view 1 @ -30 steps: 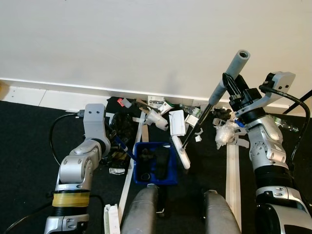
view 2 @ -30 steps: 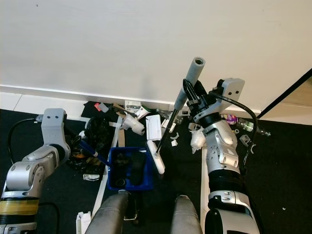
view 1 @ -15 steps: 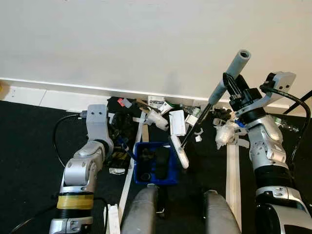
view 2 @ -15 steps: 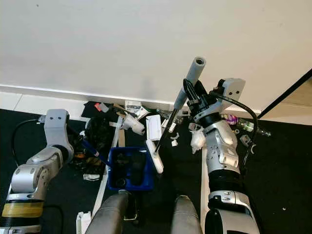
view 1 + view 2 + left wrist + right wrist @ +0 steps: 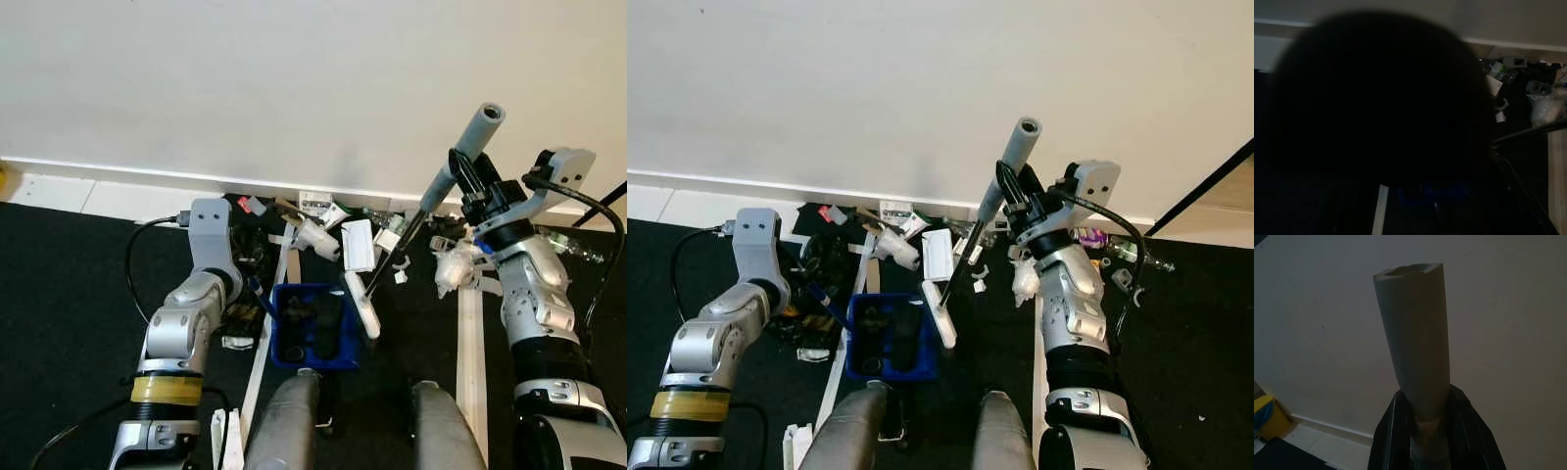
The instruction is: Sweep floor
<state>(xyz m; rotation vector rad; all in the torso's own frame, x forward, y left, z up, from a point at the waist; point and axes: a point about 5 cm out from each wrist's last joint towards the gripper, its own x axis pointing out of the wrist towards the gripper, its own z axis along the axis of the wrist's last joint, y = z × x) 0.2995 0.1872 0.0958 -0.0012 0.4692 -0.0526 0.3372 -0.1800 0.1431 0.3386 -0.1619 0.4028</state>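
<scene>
Broom: grey foam grip, thin black shaft, white head resting at blue dustpan right rim. Long axis tilted, grip toward 1 o'clock, head toward 7. Right end effector clamped on grip. Left end effector on dustpan handle, finger state unclear. Left arm has shifted rightward, closer to wall.

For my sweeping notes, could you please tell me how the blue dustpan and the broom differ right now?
The blue dustpan lies flat on the dark floor with rubbish inside; the broom stands tilted, its white head beside the dustpan. The right tool grips the broom's grey handle. The dustpan's blue handle runs toward the left tool. Both sit near the litter by the wall.
</scene>
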